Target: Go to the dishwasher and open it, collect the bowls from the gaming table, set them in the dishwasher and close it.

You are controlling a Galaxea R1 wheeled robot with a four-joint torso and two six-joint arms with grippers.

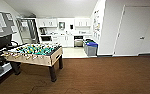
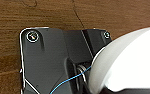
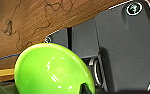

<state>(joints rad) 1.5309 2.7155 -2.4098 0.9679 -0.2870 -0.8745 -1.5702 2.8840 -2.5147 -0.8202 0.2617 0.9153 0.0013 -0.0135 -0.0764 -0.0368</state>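
A glossy lime-green bowl (image 3: 53, 68), round and smooth with bright highlights on its curved wall, shows large in the right wrist view; a dark tip of the right end effector (image 3: 87, 89) overlaps its rim, so it appears gripped there. In the left wrist view a smooth white rounded shape (image 2: 126, 62) shows just as large above the brown floor (image 2: 66, 15); what it is, and whether the left end effector is open or closed, I cannot tell. A thin blue cable (image 2: 68, 81) crosses the dark plate there.

In the head view the dishwasher (image 1: 78, 41), a small steel-fronted unit under the white kitchen counter, sits far off at about 12 o'clock. Grey bins (image 1: 91, 47) with blue lids stand near it, toward 1 o'clock. A table-football table (image 1: 37, 53) with pale wooden sides, green field and dark legs stands at 10 o'clock on wood-grain flooring, left of the straight way to the kitchen. A white door (image 1: 136, 32) lies at 2 o'clock; a dark monitor (image 1: 3, 41) at 9 o'clock.
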